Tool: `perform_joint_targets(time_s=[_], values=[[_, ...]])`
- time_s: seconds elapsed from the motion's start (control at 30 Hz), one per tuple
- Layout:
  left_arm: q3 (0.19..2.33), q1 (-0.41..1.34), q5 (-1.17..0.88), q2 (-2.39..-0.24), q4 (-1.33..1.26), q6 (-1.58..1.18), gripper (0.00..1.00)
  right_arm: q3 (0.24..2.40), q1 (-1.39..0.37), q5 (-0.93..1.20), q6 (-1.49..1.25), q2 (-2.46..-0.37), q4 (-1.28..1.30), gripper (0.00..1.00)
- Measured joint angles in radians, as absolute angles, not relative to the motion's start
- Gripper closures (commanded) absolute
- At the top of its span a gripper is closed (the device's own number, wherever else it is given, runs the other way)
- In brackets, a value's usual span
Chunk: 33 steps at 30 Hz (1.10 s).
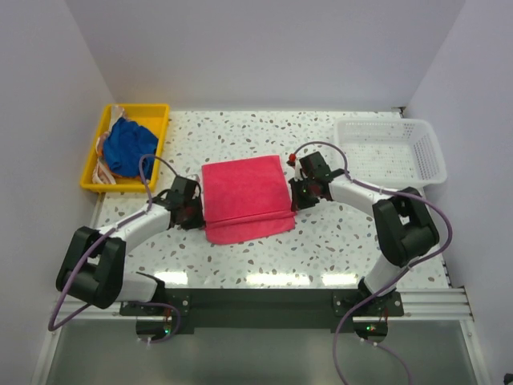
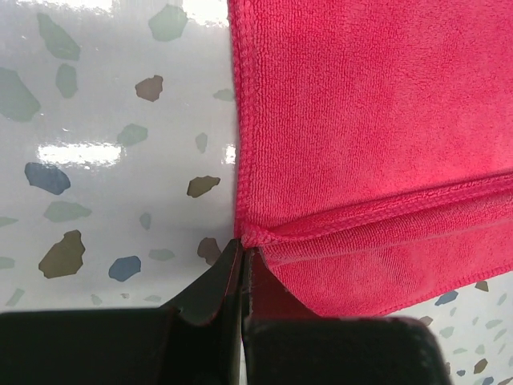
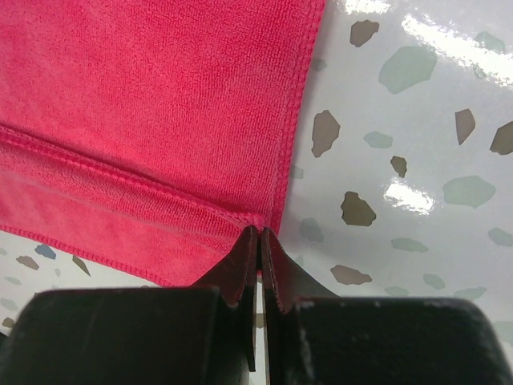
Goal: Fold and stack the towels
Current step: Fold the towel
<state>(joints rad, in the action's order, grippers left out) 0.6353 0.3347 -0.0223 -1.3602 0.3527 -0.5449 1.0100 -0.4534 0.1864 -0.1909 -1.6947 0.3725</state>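
Pink towel [image 1: 243, 196] lies partly folded on the table [image 1: 321, 241]. Left gripper [image 2: 240, 250] and right gripper [image 3: 258, 239], jaws pressed together, each pinch one fold corner.

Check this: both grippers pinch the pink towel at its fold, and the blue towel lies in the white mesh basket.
One thing is wrong: the blue towel lies in the yellow tray, not the white mesh basket, as the top view shows. The rest stands: the left gripper and right gripper each pinch the pink towel at its fold.
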Motion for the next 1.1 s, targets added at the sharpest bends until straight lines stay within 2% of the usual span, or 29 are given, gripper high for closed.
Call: perform_joint_targets(time_s=[0.43, 0.67, 0.83, 1.1], values=[[0.72, 0.336, 0.024, -1.333, 0.414, -0.556, 1.0, 1.048, -0.453, 0.171, -0.182, -1.685, 0.405, 1.0], [0.812, 0.341, 0.067, -1.213, 0.493, -0.557, 1.0, 1.081, -0.453, 0.153, -0.178, -1.544, 0.434, 1.0], [0.757, 0.369, 0.062, -1.198, 0.503, -0.57, 1.0, 1.035, -0.453, 0.154, -0.195, -1.498, 0.411, 1.0], [0.618, 0.389, 0.0, -1.214, 0.452, -0.626, 1.0, 0.945, -0.457, 0.18, -0.224, -1.583, 0.385, 1.0]])
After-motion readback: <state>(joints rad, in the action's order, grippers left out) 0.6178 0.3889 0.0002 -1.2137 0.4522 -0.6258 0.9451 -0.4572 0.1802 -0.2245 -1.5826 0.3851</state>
